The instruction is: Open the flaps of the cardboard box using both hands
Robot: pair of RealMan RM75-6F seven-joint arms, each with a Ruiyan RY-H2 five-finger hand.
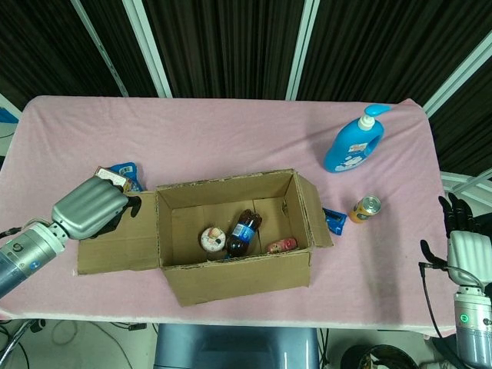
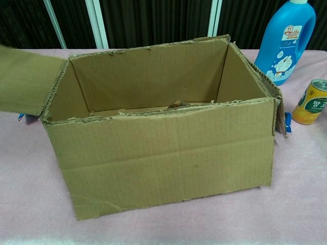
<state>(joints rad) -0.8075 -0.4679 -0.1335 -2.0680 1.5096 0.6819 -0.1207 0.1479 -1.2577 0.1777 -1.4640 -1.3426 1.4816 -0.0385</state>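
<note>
The cardboard box [image 1: 234,273] [image 2: 168,158] stands open-topped in the middle of the pink table. Its left flap [image 1: 115,246] [image 2: 23,81] is folded outward and lies about level. My left hand [image 1: 91,207], fingers curled, is above that flap near its far outer corner; the chest view does not show this hand. The right flap [image 1: 314,209] hangs outward and down the box's right side. My right hand [image 1: 461,234] stays beyond the table's right edge, fingers up and holding nothing. Inside the box lie a dark bottle [image 1: 242,231], a round tin [image 1: 212,238] and a small pink item [image 1: 280,246].
A blue pump bottle [image 1: 354,144] [image 2: 286,38] stands at the back right, an orange can [image 1: 366,208] [image 2: 312,102] beside the box, a blue packet [image 1: 334,220] under the right flap. A small carton [image 1: 111,177] and a blue packet [image 1: 127,167] lie behind my left hand.
</note>
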